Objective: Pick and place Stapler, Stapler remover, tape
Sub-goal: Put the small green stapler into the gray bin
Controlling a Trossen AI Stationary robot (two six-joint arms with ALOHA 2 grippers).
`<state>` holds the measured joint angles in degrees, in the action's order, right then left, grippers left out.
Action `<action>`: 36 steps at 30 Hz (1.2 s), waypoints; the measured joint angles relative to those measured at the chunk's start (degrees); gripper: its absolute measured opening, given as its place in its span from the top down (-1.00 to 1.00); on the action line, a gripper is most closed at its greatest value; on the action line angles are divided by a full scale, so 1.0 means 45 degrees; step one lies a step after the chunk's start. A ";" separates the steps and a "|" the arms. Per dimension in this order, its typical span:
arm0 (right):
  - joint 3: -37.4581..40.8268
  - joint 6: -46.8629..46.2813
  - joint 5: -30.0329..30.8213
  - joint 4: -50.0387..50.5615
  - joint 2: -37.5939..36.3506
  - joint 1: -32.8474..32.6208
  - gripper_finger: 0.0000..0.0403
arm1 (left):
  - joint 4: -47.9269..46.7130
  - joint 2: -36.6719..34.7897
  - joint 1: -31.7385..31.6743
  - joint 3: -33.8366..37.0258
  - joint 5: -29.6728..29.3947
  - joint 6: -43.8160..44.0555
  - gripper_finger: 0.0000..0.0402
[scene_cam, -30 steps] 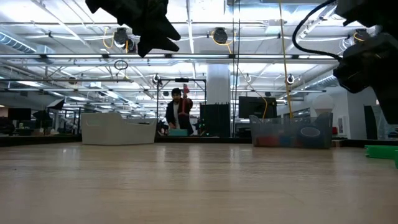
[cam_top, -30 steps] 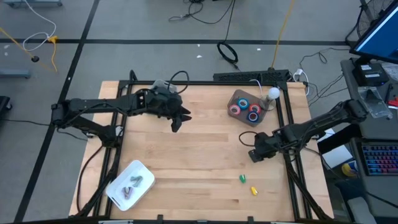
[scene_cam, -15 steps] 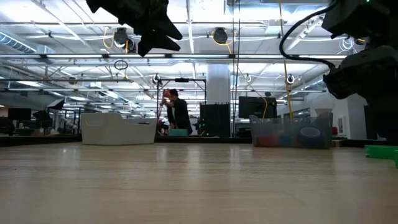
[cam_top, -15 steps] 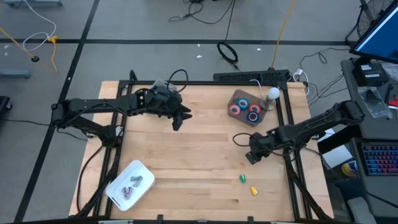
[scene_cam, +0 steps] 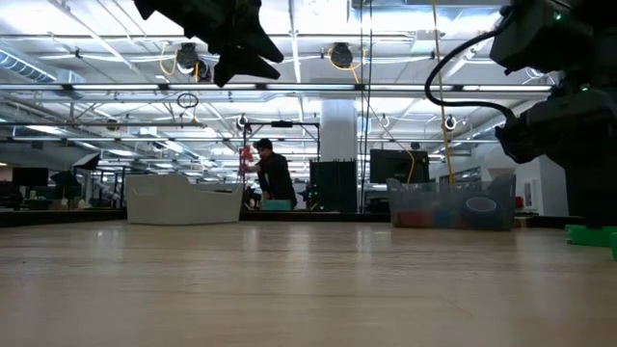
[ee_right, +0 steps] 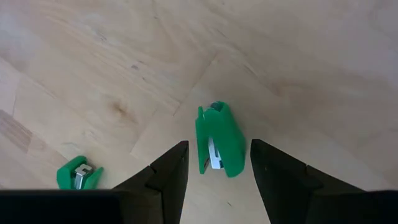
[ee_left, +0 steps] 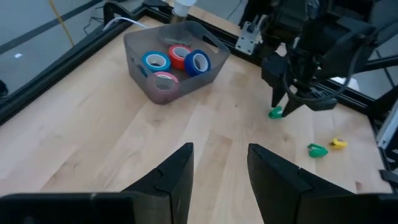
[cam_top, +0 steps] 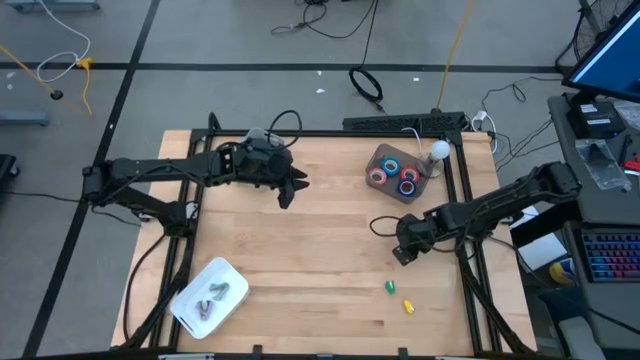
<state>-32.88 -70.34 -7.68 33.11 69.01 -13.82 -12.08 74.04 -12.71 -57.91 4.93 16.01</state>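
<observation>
The green stapler is seen between the parted fingers of the right gripper — its long axis along them; the left gripper, also parted, waits well apart.

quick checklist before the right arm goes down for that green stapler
1. Right gripper open: ok, both dark fingers stand apart.
2. Green stapler lined up: ok, in the right wrist view it lies on bare wood just ahead of the gap between the fingers.
3. Nothing crowding it: ok, the smaller green piece lies well aside.
4. Left gripper out of the way: ok, raised over the far middle of the table, open, holding nothing.
5. Grey bin has room: ok, it holds four tape rolls.
6. Height above the stapler: little left, the fingers are already low, close to it.
</observation>
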 joint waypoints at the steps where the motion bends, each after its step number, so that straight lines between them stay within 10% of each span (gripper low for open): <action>1: 0.0000 0.0028 0.0000 -0.0070 0.0091 -0.0002 0.17 | 0.0005 0.0000 0.0000 0.0000 -0.0110 0.0000 0.26; 16: -0.0053 0.0682 -0.0214 0.0190 0.0966 -0.0024 0.20 | 0.0038 0.0000 0.0000 0.0000 -0.0219 -0.0060 0.26; 36: -0.0010 0.1959 -0.0214 0.0387 0.0857 -0.0024 0.71 | 0.0091 0.0000 0.0000 -0.0005 -0.0219 -0.0070 0.26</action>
<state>-32.93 -61.53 -8.64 34.86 72.87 -13.93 -11.67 74.04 -12.71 -57.93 3.95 15.70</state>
